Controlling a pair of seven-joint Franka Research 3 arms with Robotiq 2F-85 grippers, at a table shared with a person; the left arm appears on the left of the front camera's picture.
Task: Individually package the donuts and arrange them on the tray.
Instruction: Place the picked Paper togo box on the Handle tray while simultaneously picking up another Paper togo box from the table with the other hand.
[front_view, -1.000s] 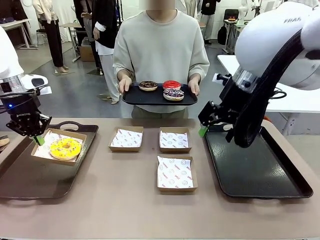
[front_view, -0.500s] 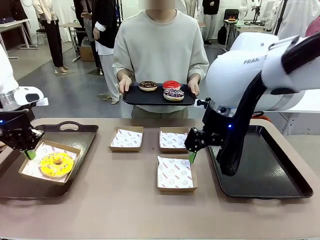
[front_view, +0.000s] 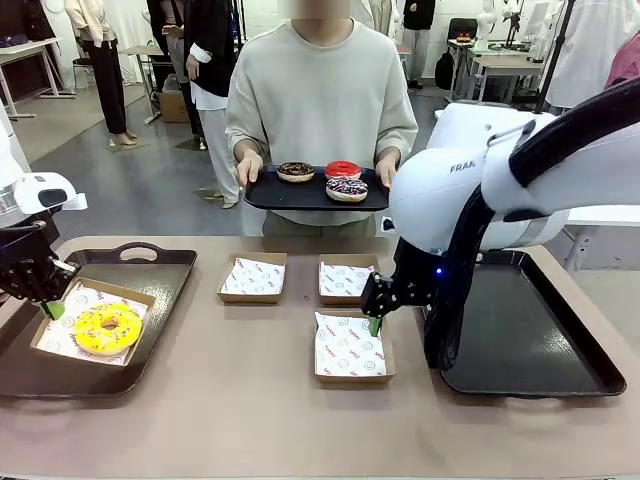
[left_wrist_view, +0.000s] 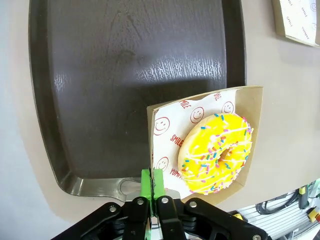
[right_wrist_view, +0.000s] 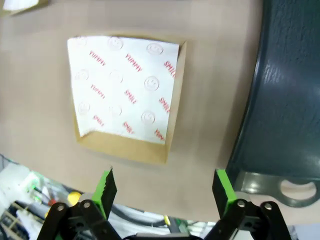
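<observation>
1. The left gripper (left_wrist_view: 152, 181) is clenched. Its green pads are pinched together on the side wall of a cardboard box (left_wrist_view: 252, 100) lined with printed paper.
2. The yellow-iced donut (left_wrist_view: 216, 152) lies flat in that box, just beside the pinched pads and not between them. The pads touch only the box wall, not the icing.
3. In the front view this box sits askew over the near right part of the left tray (front_view: 165, 270). In the left wrist view one corner reaches past the tray's rim. I cannot tell whether its base rests on the tray.
4. The right gripper (right_wrist_view: 165, 187) is released, its jaws wide apart with nothing between them.
5. It hangs low over the table (front_view: 230, 420), at the corner of the near box (right_wrist_view: 125, 90), between that box and the right tray (front_view: 540, 340). The box lies ahead of the fingertips, not within them.
6. Two more lined boxes, the far-left box (front_view: 253, 277) and the far-right box (front_view: 349, 279), stand side by side beyond the near one.
7. A person (front_view: 320, 100) across the table holds a serving tray (front_view: 265, 195) at chest height. On it are the chocolate donut (front_view: 296, 171), the red donut (front_view: 343, 169) and the sprinkled donut (front_view: 347, 188). All three are well apart from both grippers.
</observation>
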